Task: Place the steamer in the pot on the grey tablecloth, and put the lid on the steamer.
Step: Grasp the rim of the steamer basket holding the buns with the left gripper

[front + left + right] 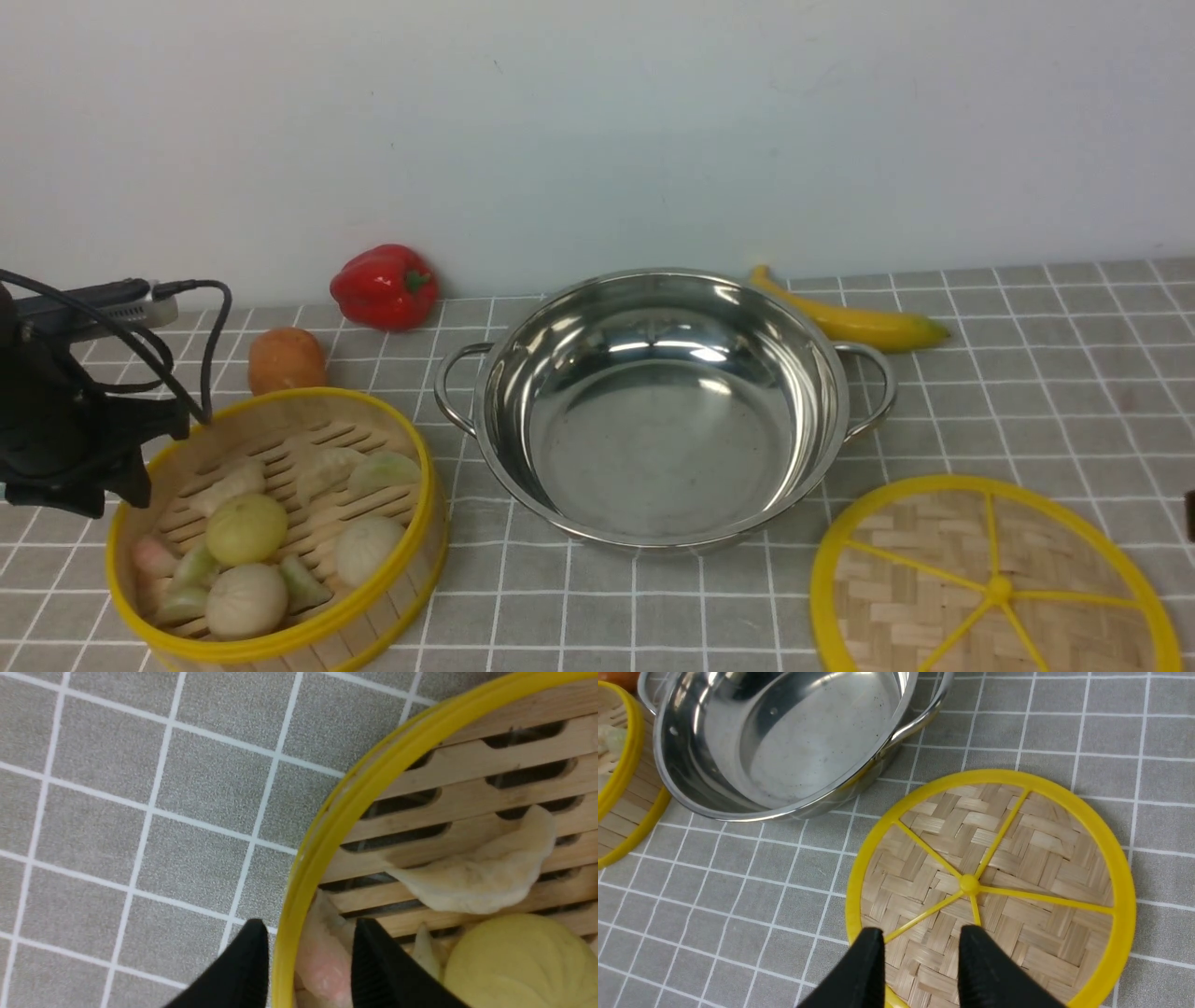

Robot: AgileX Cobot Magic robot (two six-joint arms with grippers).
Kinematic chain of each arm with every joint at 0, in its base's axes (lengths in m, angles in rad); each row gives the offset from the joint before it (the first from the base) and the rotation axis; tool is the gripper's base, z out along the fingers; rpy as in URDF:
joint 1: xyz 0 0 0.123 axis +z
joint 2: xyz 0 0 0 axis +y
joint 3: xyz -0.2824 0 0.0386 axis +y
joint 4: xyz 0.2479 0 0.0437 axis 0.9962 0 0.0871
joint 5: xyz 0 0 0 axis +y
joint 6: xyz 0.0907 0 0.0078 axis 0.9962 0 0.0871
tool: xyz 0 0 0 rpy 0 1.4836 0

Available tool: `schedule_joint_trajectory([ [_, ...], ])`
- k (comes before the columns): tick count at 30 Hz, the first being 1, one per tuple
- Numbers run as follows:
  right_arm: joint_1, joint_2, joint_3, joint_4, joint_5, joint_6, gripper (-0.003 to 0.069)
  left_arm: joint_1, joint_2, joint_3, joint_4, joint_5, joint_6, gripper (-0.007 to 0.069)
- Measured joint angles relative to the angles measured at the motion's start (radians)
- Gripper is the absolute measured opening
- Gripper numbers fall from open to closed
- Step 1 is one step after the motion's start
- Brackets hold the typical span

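Left gripper [308, 933], seen from its wrist, stands with both jaws parted astride the steamer [336, 812] rim, one finger outside, one inside. From the front I count one steamer at the left of the grey tablecloth [1027, 373], one empty pot [653, 448] mid-cloth, one lid [934, 569] at the right, one red pepper [385, 285], one banana [854, 322], one orange fruit [285, 359]. Right gripper [920, 938], jaws parted and empty, hangs over the lid.

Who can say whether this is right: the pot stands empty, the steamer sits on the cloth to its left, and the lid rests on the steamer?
One slip: the lid lies on the grey tablecloth, right of the pot, not on the steamer. The front view shows it. The rest holds.
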State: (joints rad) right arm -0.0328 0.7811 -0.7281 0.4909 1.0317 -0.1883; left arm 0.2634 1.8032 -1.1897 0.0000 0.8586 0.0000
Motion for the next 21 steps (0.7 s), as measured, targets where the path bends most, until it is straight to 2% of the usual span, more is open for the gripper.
schedule_joint_trajectory([
  [14, 0.0, 0.0, 0.0, 0.011, 0.0, 0.0, 0.0242, 0.0, 0.092, 0.0, 0.0, -0.057, 0.0, 0.0233],
  [17, 0.0, 0.0, 0.0, 0.029, 0.0, 0.0, 0.0242, 0.0, 0.092, 0.0, 0.0, -0.064, -0.008, 0.0196],
  [21, 0.0, 0.0, 0.0, 0.047, 0.0, 0.0, 0.0242, 0.0, 0.092, 0.0, 0.018, -0.067, 0.0, 0.0081],
])
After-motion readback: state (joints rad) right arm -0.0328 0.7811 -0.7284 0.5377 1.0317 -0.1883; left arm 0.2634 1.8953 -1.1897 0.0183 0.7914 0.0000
